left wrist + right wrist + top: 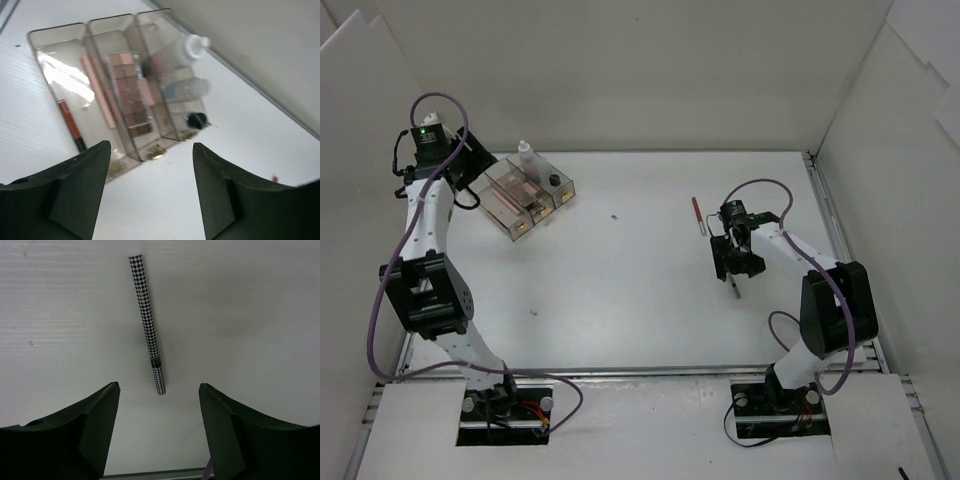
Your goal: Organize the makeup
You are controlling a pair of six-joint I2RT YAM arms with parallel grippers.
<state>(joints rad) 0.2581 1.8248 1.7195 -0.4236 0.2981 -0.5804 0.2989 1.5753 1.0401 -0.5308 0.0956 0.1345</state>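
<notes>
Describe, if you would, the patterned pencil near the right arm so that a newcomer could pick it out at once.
Look at the right half of the white table, where the right end effector hangs open above the surface. Just in front of its fingers a slim pencil lies loose on the table. Unlike the red pencil further from the arm bases, it is covered in a black-and-white houndstooth check.

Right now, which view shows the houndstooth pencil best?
Right wrist: the houndstooth pencil lies in full length there, sharp, with its pattern clear and nothing covering it. Top external shows at most a thin dark sliver by the right gripper; the rest is hidden under the arm. Left wrist does not show it.
</notes>
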